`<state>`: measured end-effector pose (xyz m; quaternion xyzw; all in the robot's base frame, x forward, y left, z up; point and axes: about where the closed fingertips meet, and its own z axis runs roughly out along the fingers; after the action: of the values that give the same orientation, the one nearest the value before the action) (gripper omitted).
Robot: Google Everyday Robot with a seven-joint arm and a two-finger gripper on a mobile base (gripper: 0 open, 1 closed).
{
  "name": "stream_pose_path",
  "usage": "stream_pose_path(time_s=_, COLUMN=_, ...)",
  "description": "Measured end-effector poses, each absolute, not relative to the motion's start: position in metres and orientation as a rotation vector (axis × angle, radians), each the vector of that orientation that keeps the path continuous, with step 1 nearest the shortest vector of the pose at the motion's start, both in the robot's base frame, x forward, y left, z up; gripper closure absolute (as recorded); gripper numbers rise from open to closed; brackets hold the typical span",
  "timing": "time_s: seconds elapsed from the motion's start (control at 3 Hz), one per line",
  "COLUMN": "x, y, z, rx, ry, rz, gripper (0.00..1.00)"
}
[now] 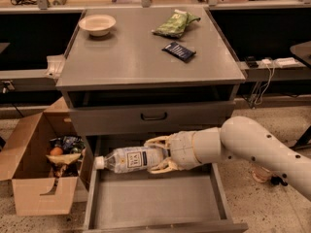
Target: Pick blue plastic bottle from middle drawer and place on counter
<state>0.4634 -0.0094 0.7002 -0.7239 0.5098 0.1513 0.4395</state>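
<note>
The blue plastic bottle (127, 159) is clear with a white cap and a white-and-dark-blue label. It lies horizontally, cap to the left, held above the open middle drawer (150, 203). My gripper (156, 154) is shut on the bottle's right end, one finger above it and one below. The white arm reaches in from the right. The drawer floor is bare grey metal. The counter (131, 57) is the flat grey top of the cabinet, above and behind the gripper.
On the counter are a cream bowl (97, 24), a green snack bag (176, 23) and a dark blue packet (179, 51). A closed drawer front with a black handle (153, 116) sits above the open drawer. A cardboard box (41, 169) of items stands on the floor at left.
</note>
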Motion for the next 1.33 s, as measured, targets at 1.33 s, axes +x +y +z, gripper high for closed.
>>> stream_pose_path(time_s=1.33, x=0.539, y=-0.012, z=0.804, rx=-1.83, ry=1.396, rz=0.351, gripper=1.0)
